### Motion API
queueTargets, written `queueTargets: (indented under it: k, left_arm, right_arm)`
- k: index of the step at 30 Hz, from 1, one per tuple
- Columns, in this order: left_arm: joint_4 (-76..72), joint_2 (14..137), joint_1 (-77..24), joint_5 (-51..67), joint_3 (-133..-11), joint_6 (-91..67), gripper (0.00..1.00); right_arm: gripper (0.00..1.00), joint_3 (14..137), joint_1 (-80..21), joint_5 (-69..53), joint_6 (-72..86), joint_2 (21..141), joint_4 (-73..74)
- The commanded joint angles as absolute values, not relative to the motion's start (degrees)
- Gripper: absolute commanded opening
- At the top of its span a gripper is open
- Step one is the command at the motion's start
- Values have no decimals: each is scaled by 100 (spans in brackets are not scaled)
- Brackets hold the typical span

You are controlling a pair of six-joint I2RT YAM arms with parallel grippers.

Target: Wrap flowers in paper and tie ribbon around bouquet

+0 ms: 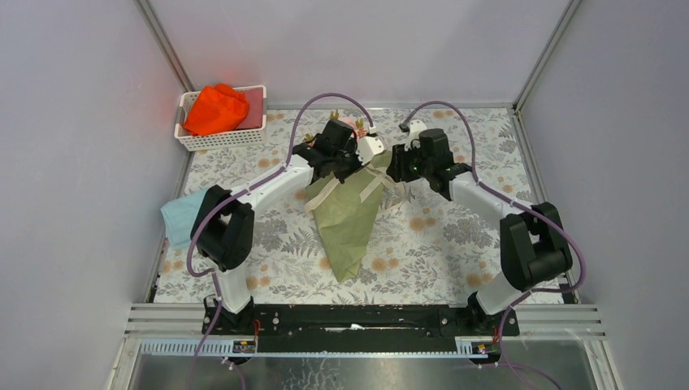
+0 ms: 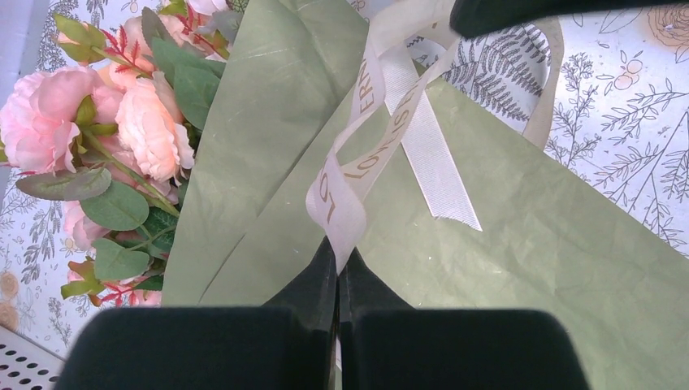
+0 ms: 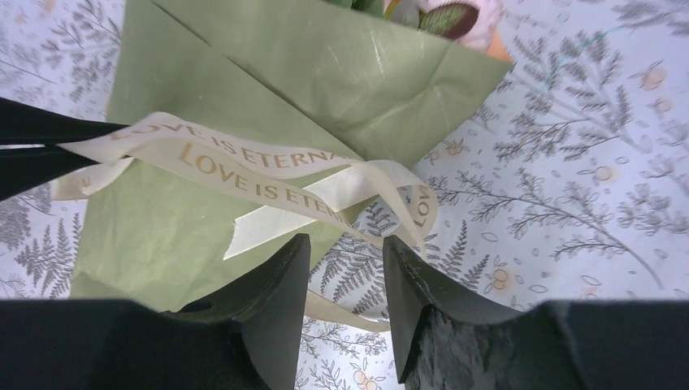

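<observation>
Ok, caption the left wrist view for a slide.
Left end effector shut on the ribbon across the olive paper, pink flowers alongside.

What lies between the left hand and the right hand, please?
The ribbon, pinched in the left hand, crosses the paper toward the open right hand; right wrist view.

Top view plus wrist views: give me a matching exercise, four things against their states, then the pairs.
1 left gripper; 2 right gripper; 3 bouquet; 4 white basket
A holds an orange-red cloth; B open, jaws apart; C shut on the ribbon; D lies on the table in olive paper
1-C; 2-B; 3-D; 4-A
</observation>
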State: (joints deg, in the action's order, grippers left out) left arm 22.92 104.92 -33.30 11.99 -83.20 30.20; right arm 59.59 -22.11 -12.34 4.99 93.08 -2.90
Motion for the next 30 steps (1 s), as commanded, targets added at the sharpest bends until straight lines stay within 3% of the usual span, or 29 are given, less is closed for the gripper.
queueTargets:
  k: [1,11,16,20,23,25,30]
  left_arm:
    - [2174,10321,-3281,1195,-8327,2909,0]
    - [2327,10222,-3287,1341,-8393,2879,0]
    - [2405,10221,-3282,1418,-8433,2866,0]
    - [2473,10217,-3283,1460,-8484,2865,0]
    - [2510,10204,-3284,1459,-8524,2866,0]
    - [2508,10178,-3283,1440,-8534,2865,0]
    - [2497,10182,-3286,1295,-8504,2907,0]
  right_arm:
    - [46,5824,-1977,-1746,254,8810,-486]
    - [52,7254,-1714,-2227,-438,10263,635]
    - [49,7444,-1716,-2576,-653,10714,657]
    - [37,7612,-1714,-3077,-709,10966,832]
    - [12,7671,-1714,-3326,-746,11012,993]
    - [1,7624,-1714,-3420,-749,10924,1031]
    - [0,7089,-1714,-3472,-528,10230,677]
